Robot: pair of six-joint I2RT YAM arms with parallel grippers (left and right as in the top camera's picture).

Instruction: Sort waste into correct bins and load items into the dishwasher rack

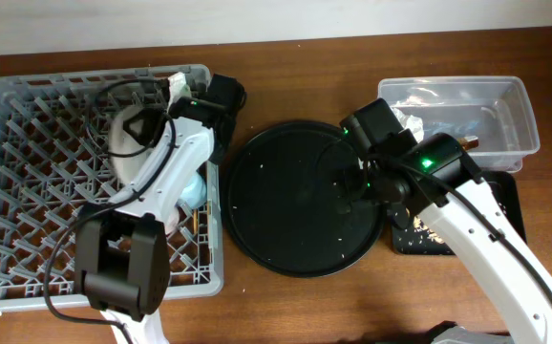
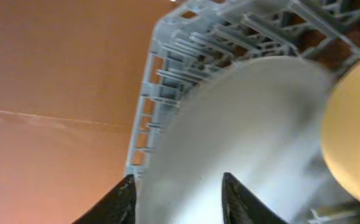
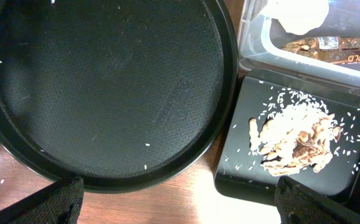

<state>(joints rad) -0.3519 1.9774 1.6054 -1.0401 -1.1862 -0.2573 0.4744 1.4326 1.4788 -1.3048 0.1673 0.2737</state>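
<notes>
**Plate (image 2: 248, 137) standing in the dishwasher rack (image 1: 28, 162), both grippers hanging open**

The left gripper (image 2: 179, 180) is hovering over the far right corner of the rack. Its two dark fingers (image 2: 121, 205) are standing apart, with the pale plate's face filling the gap beyond them, and nothing is looking clamped. The plate is standing on edge among the pegs, probably so they are propping it upright as a dishwasher load needs. A yellow bowl (image 2: 354, 143) is sitting just beside it. A light-blue cup (image 1: 196, 191) is showing in the rack under the left arm.

The right gripper (image 3: 179, 186) is hanging wide open and empty above the near right rim of the round black tray (image 3: 105, 87), which is carrying only stray grains. The waste is lying sorted. The white tissue (image 3: 298, 15) and gold-brown wrapper (image 3: 329, 50) are lying in the clear tub (image 3: 255, 50), and the beige food scraps (image 3: 292, 140) on the black rectangular tray (image 3: 354, 180). This is likely keeping dry rubbish apart from food.

Hard to make out: from overhead the left arm is covering much of the rack's right side, so the pink cup and chopsticks cannot be found. The left wrist view is blurring badly and cutting off the bowl, and whether the fingers are touching the plate cannot be told. The right arm is hiding most of the rectangular tray from overhead.
</notes>
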